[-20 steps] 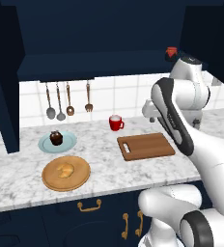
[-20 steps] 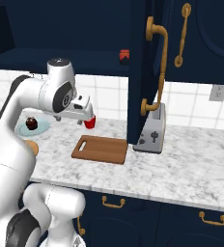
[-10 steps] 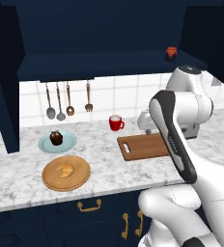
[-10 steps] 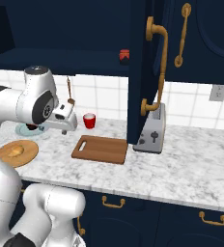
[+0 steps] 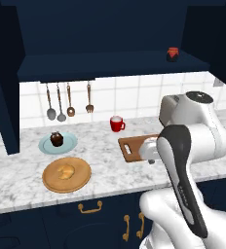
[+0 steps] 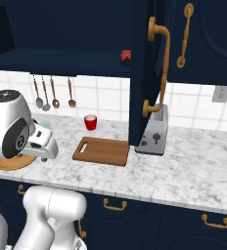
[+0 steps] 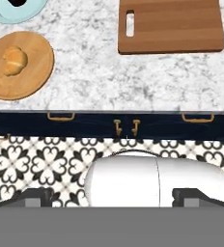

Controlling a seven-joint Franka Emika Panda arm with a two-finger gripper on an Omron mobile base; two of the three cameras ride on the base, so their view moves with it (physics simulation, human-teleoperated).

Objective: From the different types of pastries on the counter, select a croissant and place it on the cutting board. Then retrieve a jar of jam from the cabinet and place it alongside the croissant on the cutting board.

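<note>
Croissant (image 5: 65,171): small, golden-tan, resting on round wooden plate (image 5: 81,179). Arm swung further left than before. Pincer state open.

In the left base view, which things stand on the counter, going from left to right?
Blue plate with the chocolate pastry → wooden plate with the croissant → red mug → cutting board → toaster.
</note>
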